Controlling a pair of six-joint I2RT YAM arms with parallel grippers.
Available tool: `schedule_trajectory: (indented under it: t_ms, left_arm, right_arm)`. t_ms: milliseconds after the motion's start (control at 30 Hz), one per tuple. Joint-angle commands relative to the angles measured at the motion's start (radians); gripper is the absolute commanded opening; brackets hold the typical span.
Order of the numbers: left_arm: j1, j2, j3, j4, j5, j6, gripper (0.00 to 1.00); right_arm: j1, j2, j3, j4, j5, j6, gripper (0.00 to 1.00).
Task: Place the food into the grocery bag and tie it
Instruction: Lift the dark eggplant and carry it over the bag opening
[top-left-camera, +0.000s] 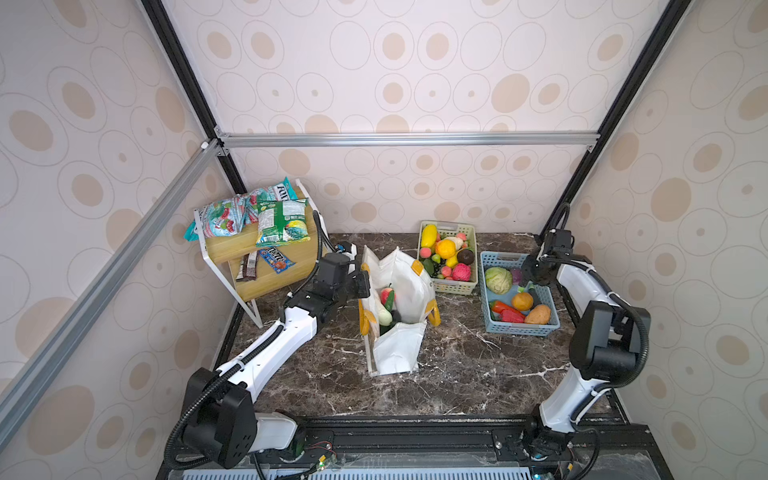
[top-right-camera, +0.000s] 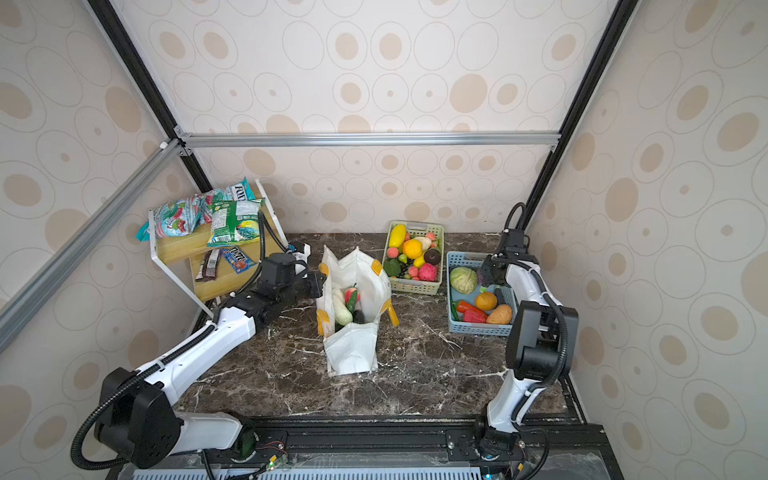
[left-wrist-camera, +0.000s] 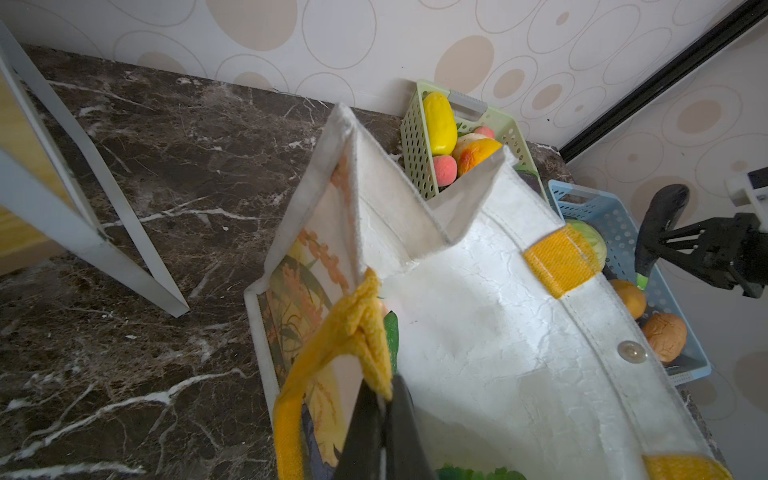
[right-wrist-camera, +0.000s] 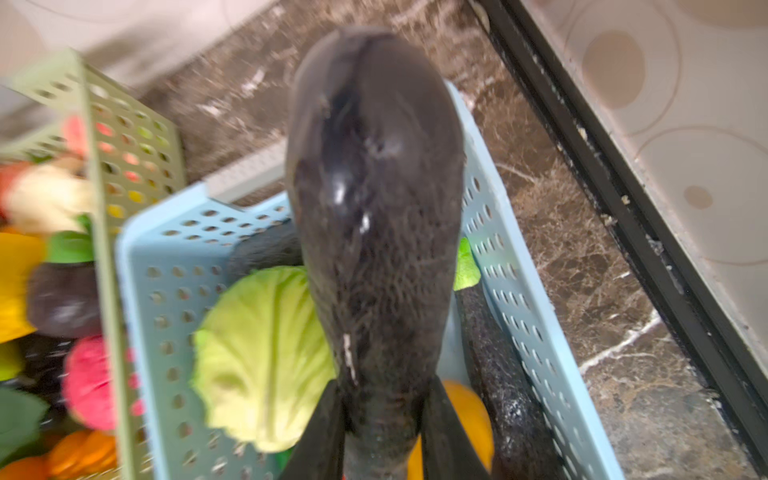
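While the blue basket (top-left-camera: 519, 330) holds cabbage (top-left-camera: 498, 280), the grocery bag (top-left-camera: 399, 353) holds an apple (top-left-camera: 387, 296).

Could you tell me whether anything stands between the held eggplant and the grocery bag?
Something does, partly. The eggplant in the right gripper hangs above the blue basket; the green fruit basket stands partly between that basket and the grocery bag, whose mouth the left gripper holds open by a handle.

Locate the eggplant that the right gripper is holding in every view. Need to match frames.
Top views: in both, the eggplant is on the right, over the far end of the blue basket, beside the cabbage.
Left wrist: eggplant past the grocery bag, over the basket.
Right wrist: fills the middle, clamped in the right gripper.
Shared landmark: the blue basket.
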Motion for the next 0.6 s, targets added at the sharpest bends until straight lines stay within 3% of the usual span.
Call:
schedule_trajectory:
  t_ms: [0, 267, 567]
  left_arm:
    - [0.007, -0.035, -0.006, 0.0, 0.016, 0.019, 0.0]
    - [0.006, -0.055, -0.007, 0.006, 0.045, 0.019, 0.0]
    - [0.002, -0.082, -0.015, 0.01, 0.053, 0.011, 0.0]
  right_arm:
    - [0.008, -0.067, -0.024, -0.009, -0.05, 0.019, 0.29]
    - [0.041, -0.166, -0.066, 0.004, -0.151, 0.057, 0.3]
    - [0.162, -0.256, -0.079, -0.006, -0.168, 0.079, 0.32]
